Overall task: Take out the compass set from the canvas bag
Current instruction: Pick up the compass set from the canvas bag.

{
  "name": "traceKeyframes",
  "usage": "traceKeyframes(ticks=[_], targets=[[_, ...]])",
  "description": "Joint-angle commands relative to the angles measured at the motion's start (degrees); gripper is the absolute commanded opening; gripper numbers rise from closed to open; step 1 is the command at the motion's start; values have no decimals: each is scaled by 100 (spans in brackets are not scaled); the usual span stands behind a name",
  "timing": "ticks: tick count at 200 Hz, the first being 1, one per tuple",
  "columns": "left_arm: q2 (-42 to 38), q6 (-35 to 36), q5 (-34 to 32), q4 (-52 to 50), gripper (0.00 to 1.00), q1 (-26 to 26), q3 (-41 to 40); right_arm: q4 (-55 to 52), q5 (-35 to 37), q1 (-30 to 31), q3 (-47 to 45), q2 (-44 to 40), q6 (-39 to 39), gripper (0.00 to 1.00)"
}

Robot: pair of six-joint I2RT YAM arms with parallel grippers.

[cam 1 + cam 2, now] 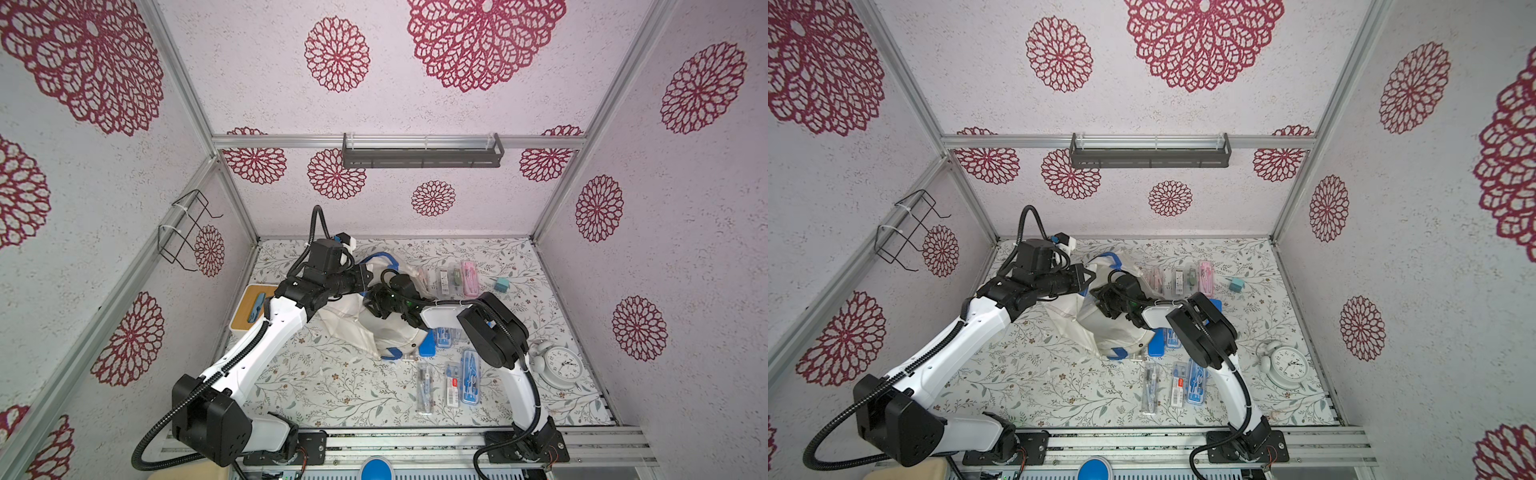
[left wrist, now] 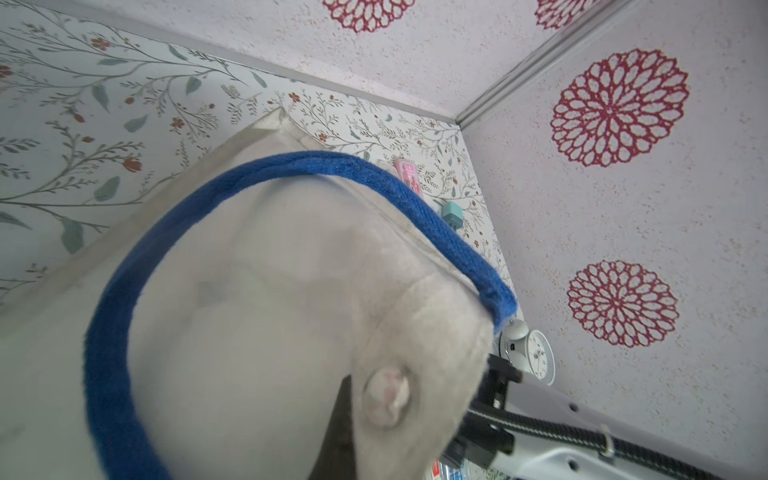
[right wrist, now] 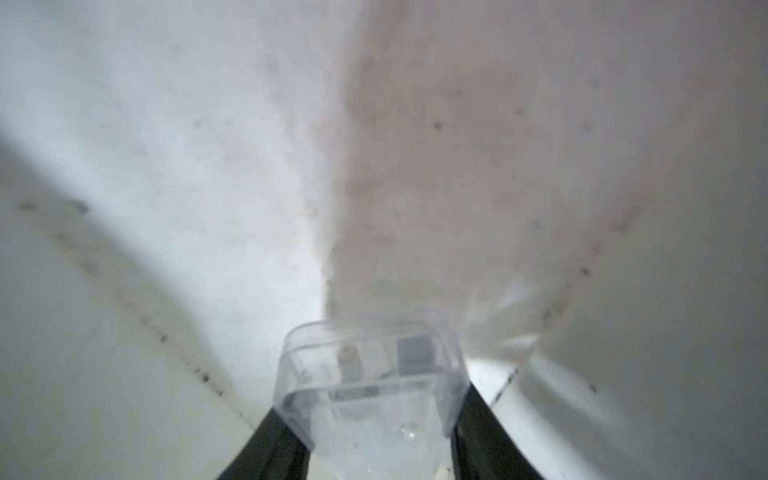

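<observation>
Props up the canvas bag (image 1: 376, 332), mid-table, with the left gripper (image 1: 363, 279) clenched on its rim. Clasps, inside it, with the right gripper (image 3: 374, 409), a clear compass set (image 3: 370, 359), long axis pointing leftward, deeper in. Calls for withdrawing rightward.

White alarm clock (image 1: 562, 365), teal block (image 1: 501, 284)

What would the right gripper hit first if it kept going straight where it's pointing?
Probably the inner fabric of the canvas bag, close beyond the clear case the right gripper holds; depth is blurry.
</observation>
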Motion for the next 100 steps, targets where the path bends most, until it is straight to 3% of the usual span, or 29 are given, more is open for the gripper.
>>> traceKeyframes(ticks=[1,49,100], targets=[[-84,-162,103,511,0,300,47,-91,-45,87,112,-915,-537,40],[-49,-835,451,1177,0,982,-431,-1468,148,77,368,-1627,-1602,40],[-132,-1223,642,1518,0,1410,-881,-3479,992,-86,1264,-2180,-2982,40]])
